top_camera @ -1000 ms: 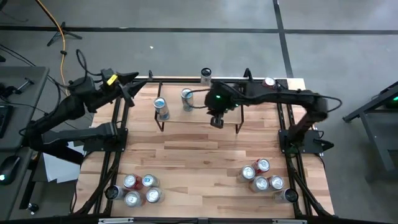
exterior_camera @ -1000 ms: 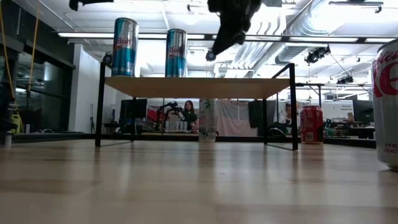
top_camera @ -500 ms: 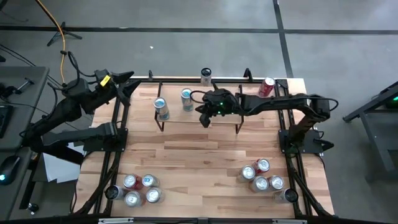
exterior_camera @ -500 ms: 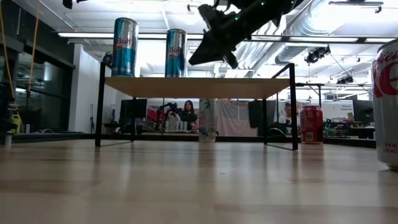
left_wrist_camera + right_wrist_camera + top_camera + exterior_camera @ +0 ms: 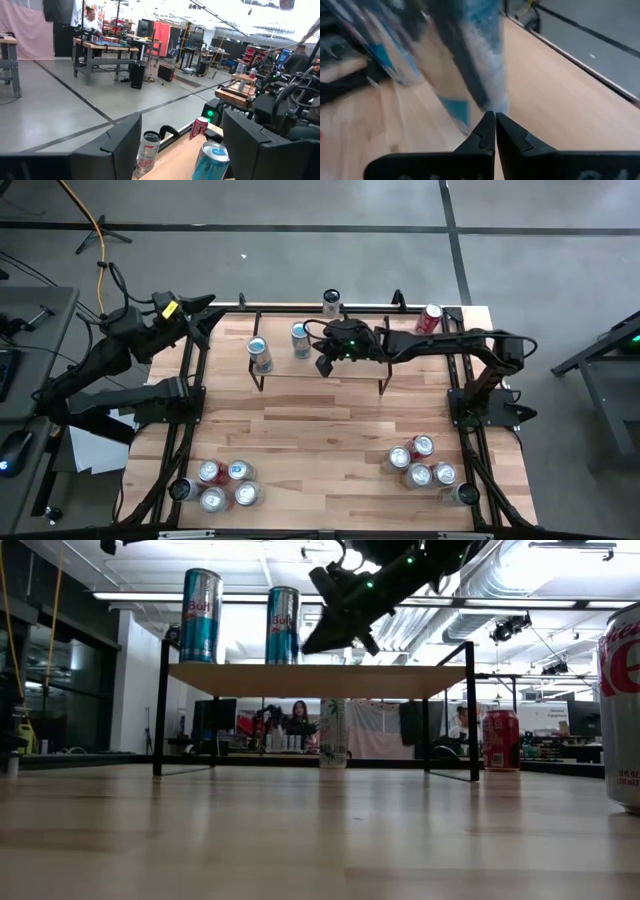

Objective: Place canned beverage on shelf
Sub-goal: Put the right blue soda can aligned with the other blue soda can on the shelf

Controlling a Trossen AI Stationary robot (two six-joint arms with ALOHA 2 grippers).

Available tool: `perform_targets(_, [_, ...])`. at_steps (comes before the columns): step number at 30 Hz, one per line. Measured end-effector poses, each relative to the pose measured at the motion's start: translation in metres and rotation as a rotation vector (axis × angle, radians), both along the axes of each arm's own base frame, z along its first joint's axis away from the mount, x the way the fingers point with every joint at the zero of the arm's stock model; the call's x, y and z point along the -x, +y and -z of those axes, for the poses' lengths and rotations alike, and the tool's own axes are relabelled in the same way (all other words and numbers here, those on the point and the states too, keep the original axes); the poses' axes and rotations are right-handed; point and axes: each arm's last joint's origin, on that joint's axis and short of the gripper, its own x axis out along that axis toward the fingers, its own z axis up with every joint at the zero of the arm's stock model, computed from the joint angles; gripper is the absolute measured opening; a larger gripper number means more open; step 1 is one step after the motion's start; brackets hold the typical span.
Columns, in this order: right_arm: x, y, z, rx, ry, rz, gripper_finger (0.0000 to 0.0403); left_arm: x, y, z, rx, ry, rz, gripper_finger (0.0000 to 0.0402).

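You have two blue cans point(image 5: 259, 354) upright on the shelf point(image 5: 350, 368), just beside your right fingers point(image 5: 322, 367), which are clenched on nothing; your left fingers point(image 5: 213, 319) wait released, and more cans point(image 5: 421, 461) remain on the surface point(image 5: 320, 430).

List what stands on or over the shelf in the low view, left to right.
Left blue can → second blue can → right gripper, shut and empty, over the shelf.

A yellow cable point(image 5: 98, 230) trails across the grey floor point(image 5: 300, 205)
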Motion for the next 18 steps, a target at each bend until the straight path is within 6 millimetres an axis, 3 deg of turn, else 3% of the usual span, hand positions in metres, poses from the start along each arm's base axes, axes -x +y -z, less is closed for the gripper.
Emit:
perform_targets(7, [-0.011,0.005,0.011,-0.001,-0.03,0.004,0.0,0.0,0.0,0.0,0.014,-0.011,-0.005,0.0213])
perform_targets(18, [-0.02,-0.002,0.014,0.026,-0.106,0.047,0.0,0.0,0.0,0.0,0.014,-0.012,-0.005,0.0213])
